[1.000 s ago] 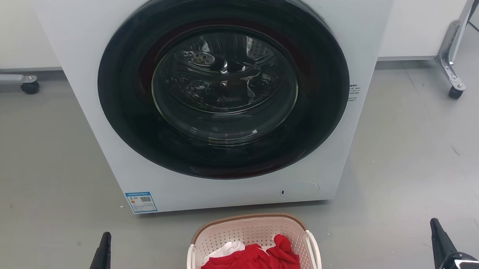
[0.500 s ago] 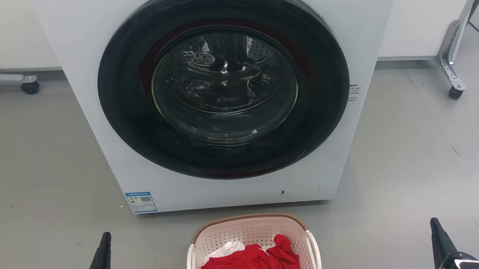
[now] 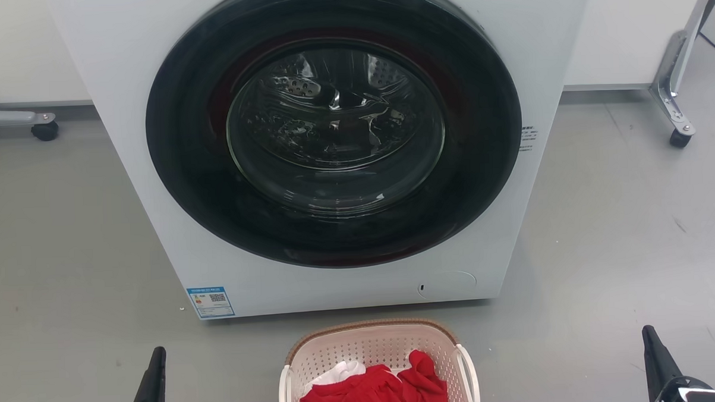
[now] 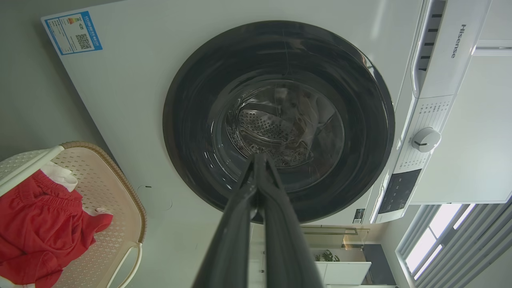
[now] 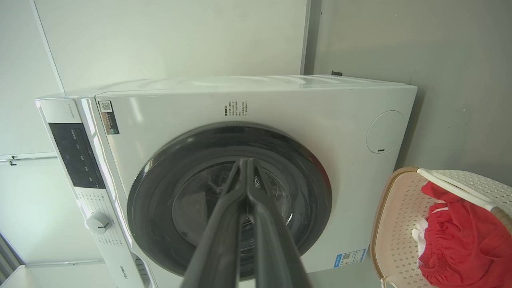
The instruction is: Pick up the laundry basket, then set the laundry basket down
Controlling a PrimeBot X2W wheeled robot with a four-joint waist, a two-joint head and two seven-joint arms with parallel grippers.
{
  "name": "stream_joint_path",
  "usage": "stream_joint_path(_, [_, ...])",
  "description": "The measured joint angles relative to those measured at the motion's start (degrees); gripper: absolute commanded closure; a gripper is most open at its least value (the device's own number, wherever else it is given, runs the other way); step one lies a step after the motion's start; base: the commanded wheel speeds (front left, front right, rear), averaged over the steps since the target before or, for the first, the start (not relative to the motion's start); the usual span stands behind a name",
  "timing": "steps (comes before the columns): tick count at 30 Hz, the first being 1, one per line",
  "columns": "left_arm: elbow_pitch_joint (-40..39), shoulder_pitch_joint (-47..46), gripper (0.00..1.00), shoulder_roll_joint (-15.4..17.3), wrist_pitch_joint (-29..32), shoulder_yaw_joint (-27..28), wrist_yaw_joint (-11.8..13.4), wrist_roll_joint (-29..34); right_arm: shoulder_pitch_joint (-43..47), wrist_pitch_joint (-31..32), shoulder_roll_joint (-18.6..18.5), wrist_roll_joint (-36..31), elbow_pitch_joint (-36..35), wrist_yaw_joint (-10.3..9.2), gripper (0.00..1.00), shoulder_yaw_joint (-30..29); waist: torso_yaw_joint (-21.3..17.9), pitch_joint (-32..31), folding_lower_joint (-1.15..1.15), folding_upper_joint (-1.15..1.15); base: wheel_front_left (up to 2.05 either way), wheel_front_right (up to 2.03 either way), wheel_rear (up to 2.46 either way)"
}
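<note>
Laundry basket (image 3: 371, 326) on floor (image 3: 50, 247), both grippers shut & off it.

Basket sits upright just in front of the white washer (image 3: 124, 173), centred under its round dark door (image 3: 334, 124), w/ a narrow strip of floor between them. Inside: red garment (image 3: 376, 394) heaped over a bit of white cloth (image 3: 339, 371). Left gripper (image 4: 259, 158) hangs well apart to the basket's left, right gripper (image 5: 245, 161) well apart to its right, neither touching it. In the wrist views each pair of fingers is pressed tip to tip, nothing between, pointing at the washer door. Blue label (image 3: 210, 302) at washer's lower left corner in head view.
</note>
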Motion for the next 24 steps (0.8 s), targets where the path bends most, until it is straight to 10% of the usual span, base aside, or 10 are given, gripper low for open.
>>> stream_joint_path(24, [0.0, 0.0, 1.0, 0.0, 0.0, 0.0, 0.0, 0.0, 0.0, 0.0, 0.0, 0.0, -0.01, 0.0, 1.0, 0.0, 0.0, 0.0, 0.01, 0.0, 0.0, 0.0, 0.0])
